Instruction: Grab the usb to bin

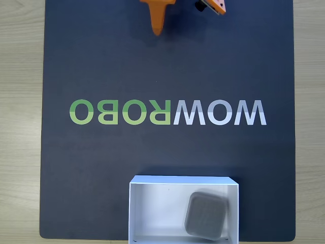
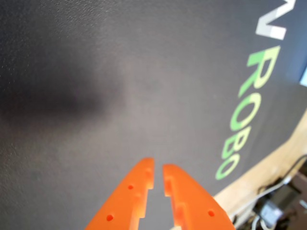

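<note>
Two pictures each cut something off. In the fixed view the orange two-finger gripper (image 1: 158,28) pokes in from the top edge as little more than one pointed tip, the rest of the arm out of frame, and the white rectangular open-top bin (image 1: 133,213) runs off the bottom edge so its near wall is barely seen. The small flat grey rounded-square usb (image 1: 205,215) inside it is blurred; its upper face looks plain grey with faint ridges, no emblem to be made out.

The wrist view shows what the fixed view cannot: both orange fingers (image 2: 132,191) side by side, tips nearly meeting with just a thin slit between them and nothing held (image 2: 158,172). It also shows the dark grey mat (image 2: 120,72) below, out of focus, with part of the green and white lettering (image 2: 247,110) and a strip of pale wooden table (image 2: 268,167) with cables at the right.

The usb lies in the bin's right half, at the bottom of the fixed view, well apart from the gripper at the top, with the mat's lettering (image 1: 167,112) between them.
</note>
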